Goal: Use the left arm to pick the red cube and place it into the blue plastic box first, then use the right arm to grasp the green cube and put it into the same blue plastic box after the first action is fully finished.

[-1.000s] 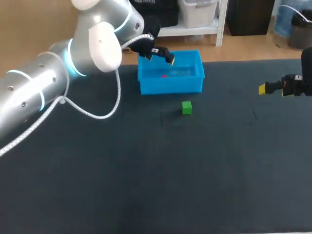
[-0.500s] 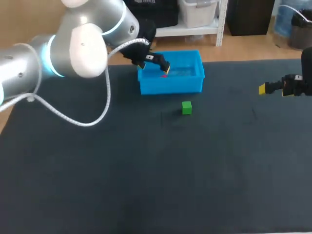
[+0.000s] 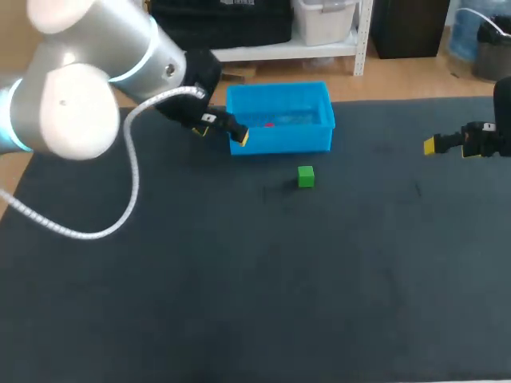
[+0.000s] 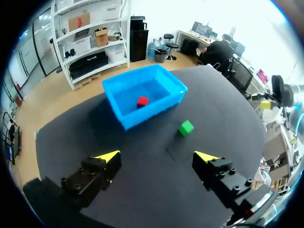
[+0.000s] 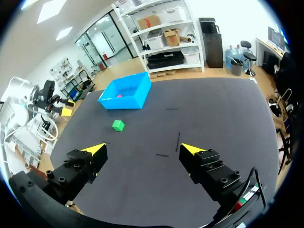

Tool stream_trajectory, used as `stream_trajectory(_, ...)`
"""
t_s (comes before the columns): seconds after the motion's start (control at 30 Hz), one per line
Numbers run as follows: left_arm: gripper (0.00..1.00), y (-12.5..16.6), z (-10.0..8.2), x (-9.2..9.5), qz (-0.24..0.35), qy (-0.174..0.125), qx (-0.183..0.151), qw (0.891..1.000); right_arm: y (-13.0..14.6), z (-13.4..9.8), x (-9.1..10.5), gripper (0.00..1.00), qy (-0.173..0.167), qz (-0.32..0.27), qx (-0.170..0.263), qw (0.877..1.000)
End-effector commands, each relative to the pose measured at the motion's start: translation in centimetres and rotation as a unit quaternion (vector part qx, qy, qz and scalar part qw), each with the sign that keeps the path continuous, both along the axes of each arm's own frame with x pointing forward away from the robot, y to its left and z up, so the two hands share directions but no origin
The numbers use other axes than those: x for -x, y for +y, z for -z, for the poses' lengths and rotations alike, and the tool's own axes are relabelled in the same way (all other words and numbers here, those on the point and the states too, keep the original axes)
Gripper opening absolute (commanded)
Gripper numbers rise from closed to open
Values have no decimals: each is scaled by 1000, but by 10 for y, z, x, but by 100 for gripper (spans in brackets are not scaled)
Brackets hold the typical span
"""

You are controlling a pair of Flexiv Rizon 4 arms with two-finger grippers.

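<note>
The red cube (image 3: 269,124) (image 4: 142,101) lies inside the blue plastic box (image 3: 281,144) (image 4: 124,115) at the table's far side. My left gripper (image 3: 223,132) (image 4: 159,156) is open and empty, just outside the box's front-left corner. The green cube (image 3: 306,176) (image 4: 186,127) (image 5: 118,125) rests on the dark mat a little in front of the box (image 5: 134,97). My right gripper (image 3: 444,144) (image 5: 142,149) is open and empty at the table's right edge, well away from the green cube.
The dark mat (image 3: 255,287) covers the whole table. A white cable (image 3: 128,195) loops down from my left arm over the mat's left part. In the right wrist view my left arm (image 5: 45,97) shows beside the box.
My left gripper has drawn back from above the box to its front-left corner, still open. The red cube stays in the box. The right arm has not moved.
</note>
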State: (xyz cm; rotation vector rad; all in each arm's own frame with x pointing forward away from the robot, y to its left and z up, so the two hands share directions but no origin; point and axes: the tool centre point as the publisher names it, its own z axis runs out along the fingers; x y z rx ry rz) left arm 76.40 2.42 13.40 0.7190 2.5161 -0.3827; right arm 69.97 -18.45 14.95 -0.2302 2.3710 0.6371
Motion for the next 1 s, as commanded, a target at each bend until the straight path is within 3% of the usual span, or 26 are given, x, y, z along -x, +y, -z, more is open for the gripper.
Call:
stream_trajectory(0.03, 100, 30, 2, 40, -10, -48, 35, 998, 0, 0, 0, 100, 0, 0, 1, 1000)
stream_trajectory(0.87, 100, 37, 0, 37, -5, -27, 45, 999, 0, 0, 0, 100, 0, 0, 1, 1000)
stream_trajectory(1.0, 100, 37, 0, 37, -5, -27, 45, 999, 10, -12, -5, 100, -13, -5, 46, 999)
